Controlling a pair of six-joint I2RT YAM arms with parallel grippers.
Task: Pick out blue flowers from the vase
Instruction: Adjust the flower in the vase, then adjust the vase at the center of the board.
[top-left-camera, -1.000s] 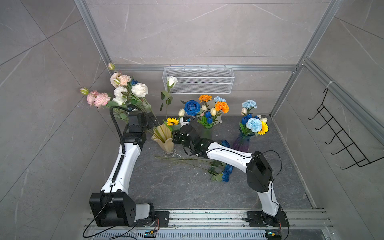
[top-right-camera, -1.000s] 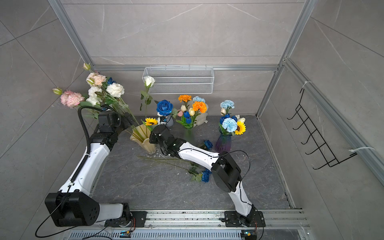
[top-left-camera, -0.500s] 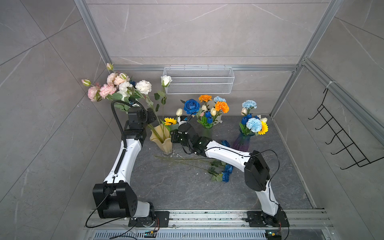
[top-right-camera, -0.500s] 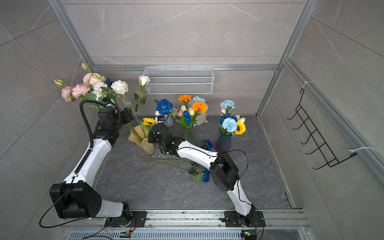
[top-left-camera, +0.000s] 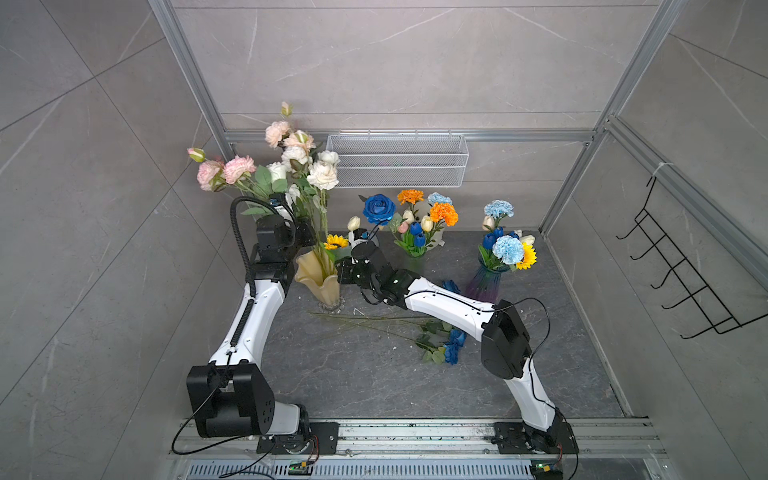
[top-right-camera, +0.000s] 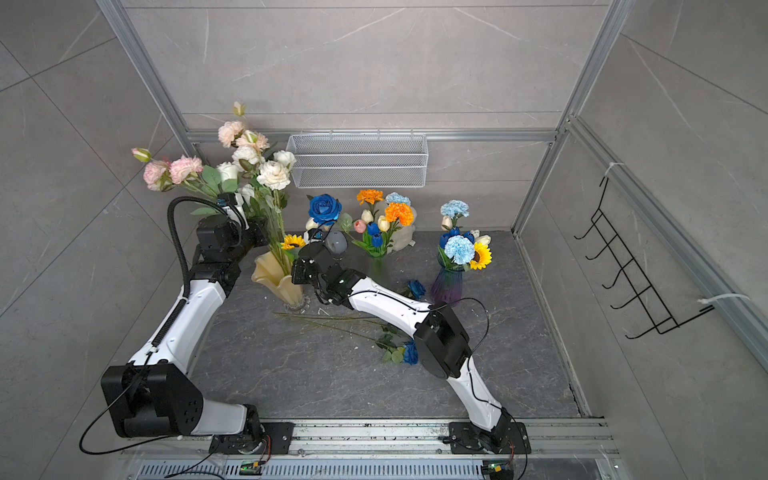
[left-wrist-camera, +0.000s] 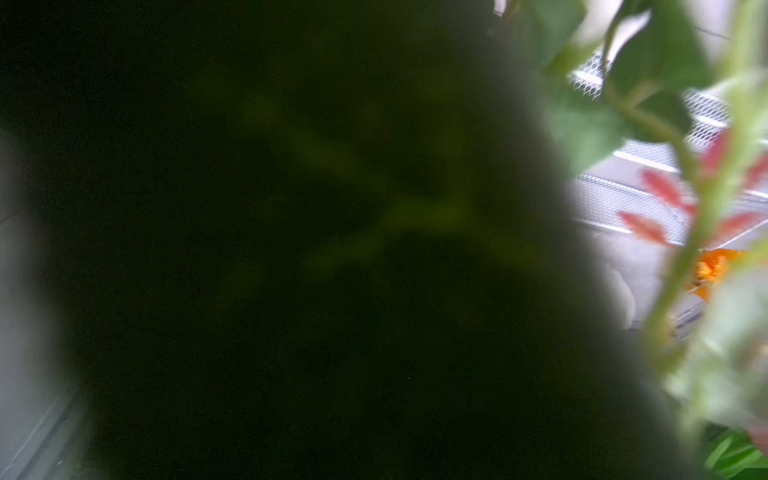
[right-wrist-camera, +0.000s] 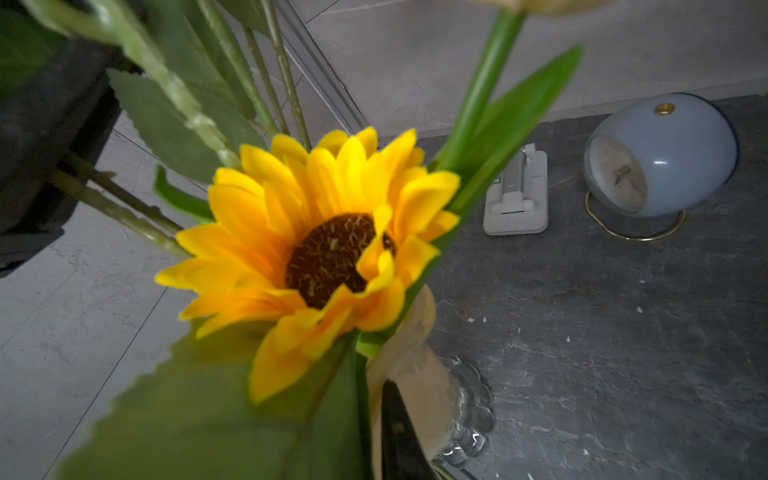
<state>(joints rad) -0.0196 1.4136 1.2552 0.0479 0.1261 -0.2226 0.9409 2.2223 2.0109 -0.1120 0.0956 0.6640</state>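
Observation:
A cream ruffled vase (top-left-camera: 309, 270) (top-right-camera: 270, 274) (right-wrist-camera: 419, 374) holds white and pink blooms and a sunflower (top-left-camera: 336, 241) (right-wrist-camera: 328, 253). A deep blue rose (top-left-camera: 378, 208) (top-right-camera: 324, 208) leans out of it to the right. My left gripper (top-left-camera: 309, 235) (top-right-camera: 262, 232) is in among the bunch's stems above the rim. A dark leaf covers its wrist view, so its jaws do not show. My right gripper (top-left-camera: 341, 272) (top-right-camera: 296, 272) is shut on the vase's right lobe, one finger (right-wrist-camera: 399, 432) against the wall. Blue flowers (top-left-camera: 453, 349) (top-right-camera: 410, 352) lie on the table, another blue flower (top-left-camera: 451, 286) farther back.
A purple glass vase (top-left-camera: 486, 282) with pale blue carnations (top-left-camera: 508, 247) stands at back right. A middle bouquet (top-left-camera: 415, 232) mixes blue tulips and orange carnations. A wire basket (top-left-camera: 399, 160) hangs on the back wall. A grey clock (right-wrist-camera: 660, 153) and a white device (right-wrist-camera: 515, 195) sit behind the vase.
The white and pink bunch has swung from leaning left to nearly upright. My left gripper has moved right into its stems. The right arm has barely moved.

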